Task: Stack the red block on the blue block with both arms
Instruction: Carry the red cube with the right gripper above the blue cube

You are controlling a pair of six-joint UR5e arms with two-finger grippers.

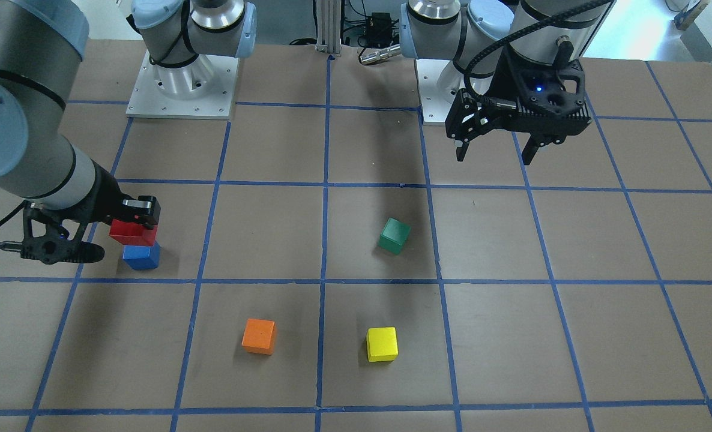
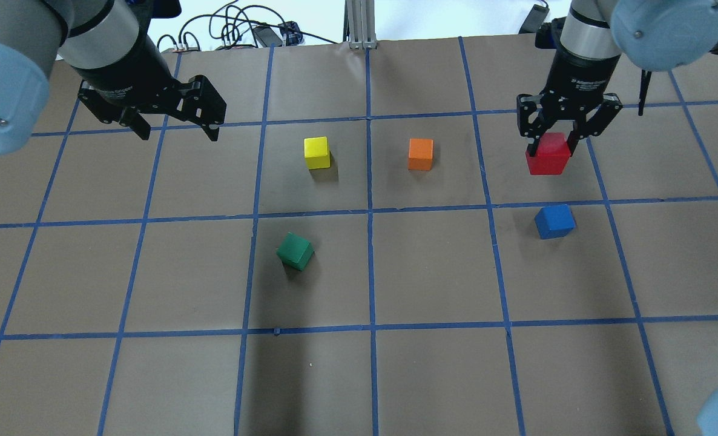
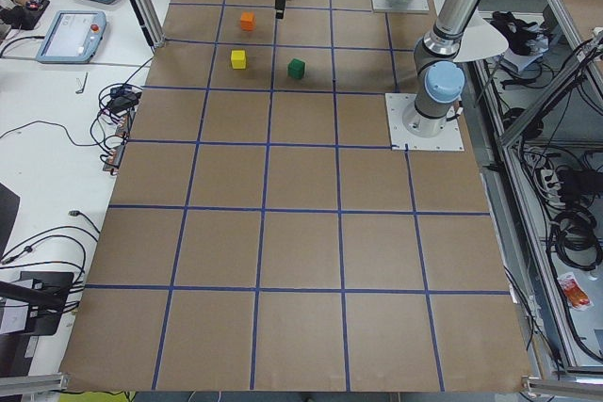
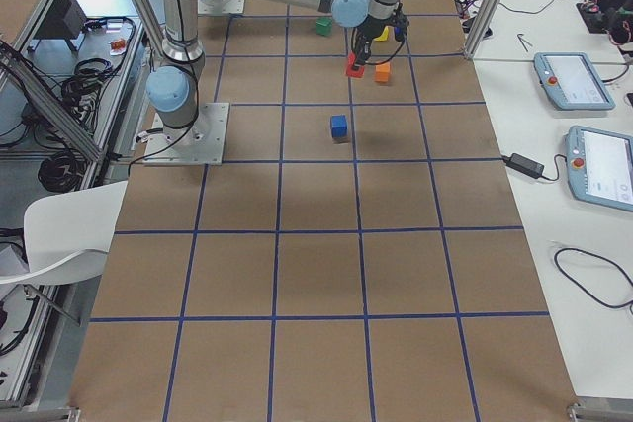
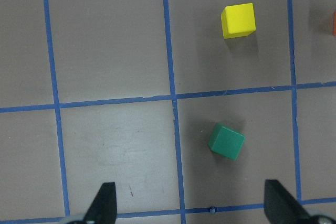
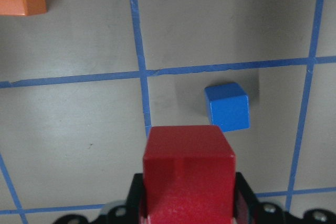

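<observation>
Nothing legible anywhere. Faint white print on the black wrist collar of the right arm [image 2: 584, 82], too small to read. Lit screens on the two pendants [image 4: 574, 81] in the exterior right view, too blurred for any words or numbers.

Right tool [image 2: 553, 148] clamped, raised; left tool [image 2: 178, 134] agape

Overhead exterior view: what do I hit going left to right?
The open left gripper → green block → yellow block → orange block. Furthest right, the red block held in the right gripper and the blue block overlap sideways, so they are left unordered.
</observation>
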